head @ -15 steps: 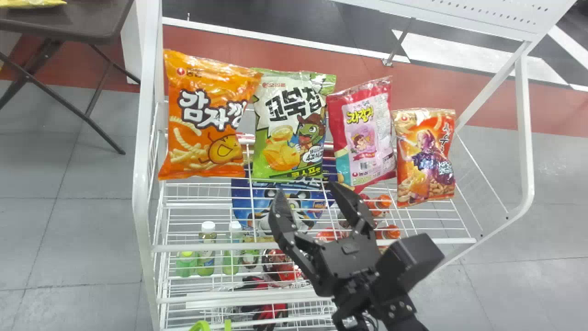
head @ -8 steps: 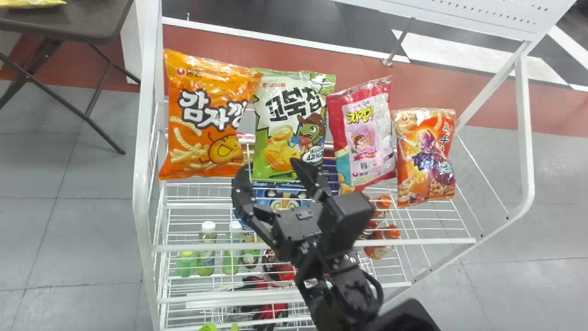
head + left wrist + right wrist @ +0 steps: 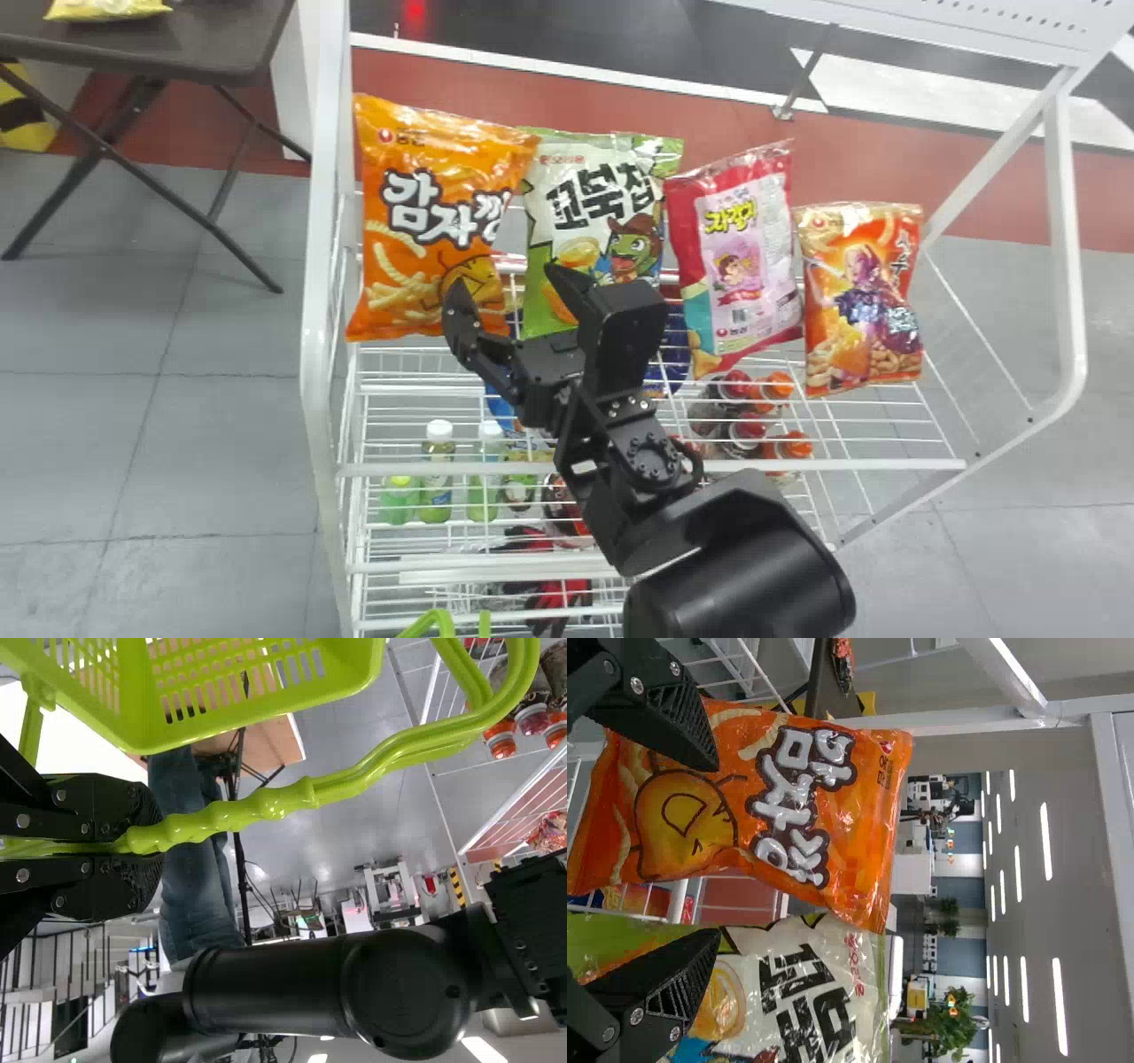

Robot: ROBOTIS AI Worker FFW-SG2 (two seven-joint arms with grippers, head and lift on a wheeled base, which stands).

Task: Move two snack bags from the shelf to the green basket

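My right gripper (image 3: 514,297) is open in front of the lower parts of the orange snack bag (image 3: 430,221) and the green snack bag (image 3: 563,213). In the right wrist view its fingers stand apart, and the right gripper (image 3: 709,850) has nothing between them; the orange bag (image 3: 833,824) and green bag (image 3: 824,992) lie beyond. A pink-red bag (image 3: 740,257) and an orange-red bag (image 3: 859,301) stand farther right on the shelf. In the left wrist view, my left gripper (image 3: 146,840) is shut on the handle of the green basket (image 3: 239,682).
The white wire rack (image 3: 323,354) has side posts and a front rail (image 3: 656,467) close around the right arm. Bottles (image 3: 437,474) stand on a lower level. At the left is a dark folding table (image 3: 213,44). The basket's green handle (image 3: 434,620) shows at the bottom edge.
My right gripper has moved left, from below the green and pink-red bags to the front of the orange and green ones, and slightly down. The head view has shifted a little leftward.
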